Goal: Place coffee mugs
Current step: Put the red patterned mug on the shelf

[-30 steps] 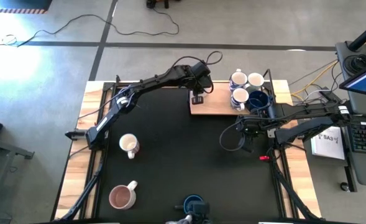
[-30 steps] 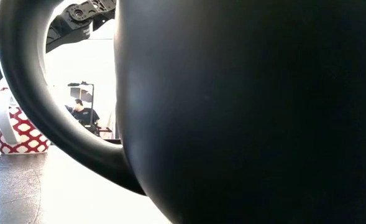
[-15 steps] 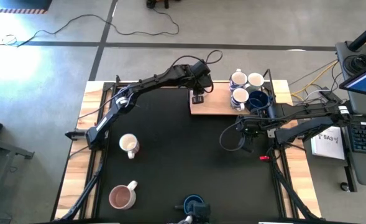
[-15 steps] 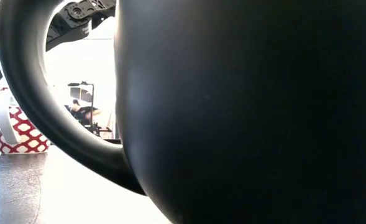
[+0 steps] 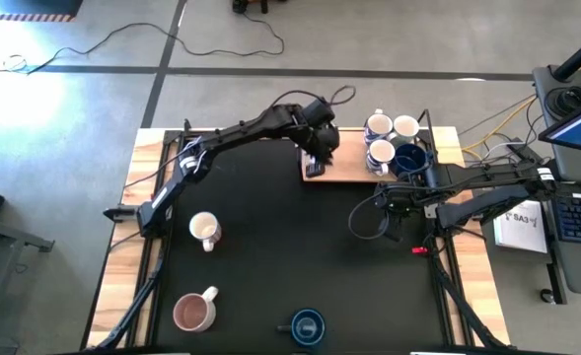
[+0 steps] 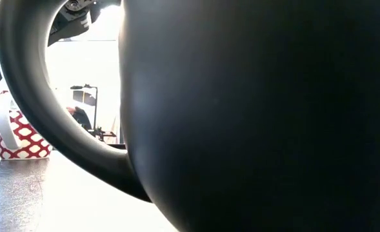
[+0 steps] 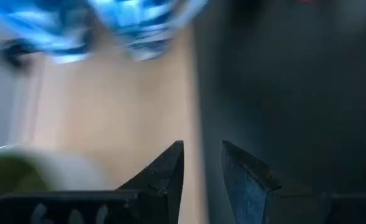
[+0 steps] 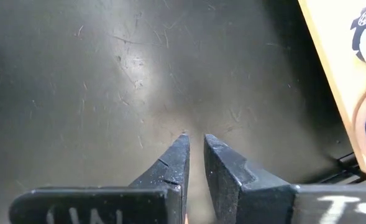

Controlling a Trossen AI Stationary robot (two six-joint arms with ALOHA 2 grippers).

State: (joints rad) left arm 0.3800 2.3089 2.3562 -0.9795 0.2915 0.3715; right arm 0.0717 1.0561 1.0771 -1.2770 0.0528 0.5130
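Note:
Two white mugs (image 5: 379, 126) (image 5: 405, 125), a third white one (image 5: 379, 154) and a dark blue mug (image 5: 411, 158) stand together on the wooden board (image 5: 344, 168). On the black mat stand a white mug (image 5: 204, 230), a pink mug (image 5: 193, 312) and another dark blue mug (image 5: 307, 325), which fills the low view (image 6: 254, 116). My left gripper (image 5: 313, 166) hovers over the board's left end, slightly open and empty (image 7: 202, 149); a blurred green-and-white shape (image 7: 15, 168) shows beside it. My right gripper (image 5: 394, 202) is slightly open over the mat, near the board.
The board lies at the mat's far right, its right half crowded with mugs and its left half bare but for a green-and-white mug. The mat's middle (image 5: 280, 247) holds nothing. A red-and-white patterned mug (image 6: 19, 138) shows to the left of the dark mug's handle. Cables and a laptop sit off the table's right.
My left gripper has shifted a little toward the near edge over the board's left end, and its wrist has turned. A grey shape beside the dark blue mug at the near edge has gone from view. The right arm has kept still.

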